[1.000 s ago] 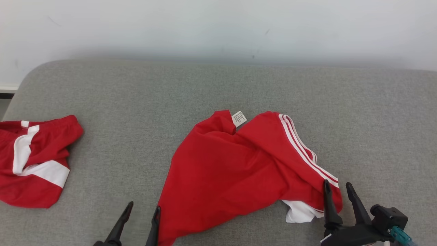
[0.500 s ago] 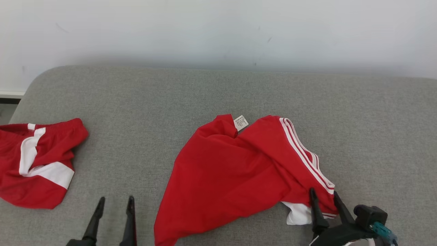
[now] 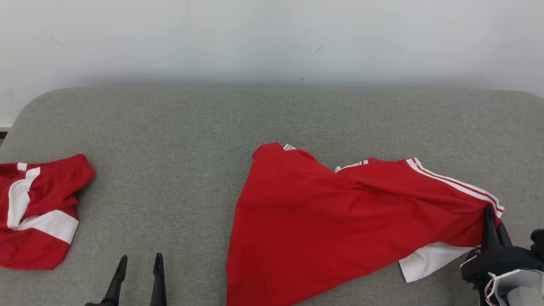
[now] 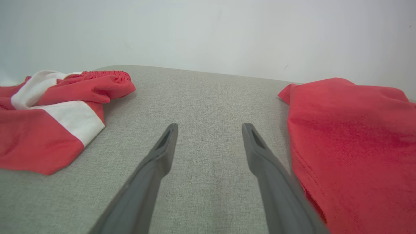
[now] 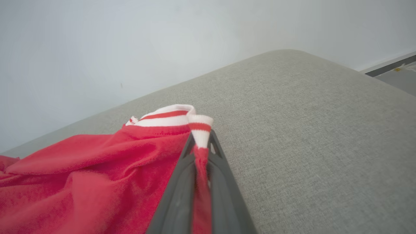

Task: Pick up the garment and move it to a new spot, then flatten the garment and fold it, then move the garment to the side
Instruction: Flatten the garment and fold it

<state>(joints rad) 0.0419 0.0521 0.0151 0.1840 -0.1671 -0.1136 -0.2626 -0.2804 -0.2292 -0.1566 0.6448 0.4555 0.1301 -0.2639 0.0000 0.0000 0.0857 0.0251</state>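
the garment [image 3: 340,221], a red shirt, lies rumpled on the grey padded worktop [image 3: 178,140], right of centre in the head view. it spreads in a rough triangle. its long axis runs from the near hem at the bottom edge of that view up and across to the striped trim [image 3: 459,185] at the far right.

the right gripper [image 3: 493,214] is closed on that striped end. the right wrist view shows red cloth and a band of white trim pinched between its two fingers. the cloth leading to it looks drawn fairly straight, so this end seems to be under some pull. a white panel [image 3: 429,259] pokes out from under the red just left of this gripper.

the left gripper [image 3: 140,256] is open and holds nothing. it hovers low over bare worktop, and the garment's near left edge lies to its right. in the left wrist view that edge sits just beside the right-hand finger, but i cannot tell whether they touch.

my judgement is that the next move turns on this gap. the left arm is much the nearer to the free lower corner, and it would need to shift right to get that hem between its fingers.

a second red and white piece, likely shorts [image 3: 38,212], lies well apart at the left edge, clear of both arms.
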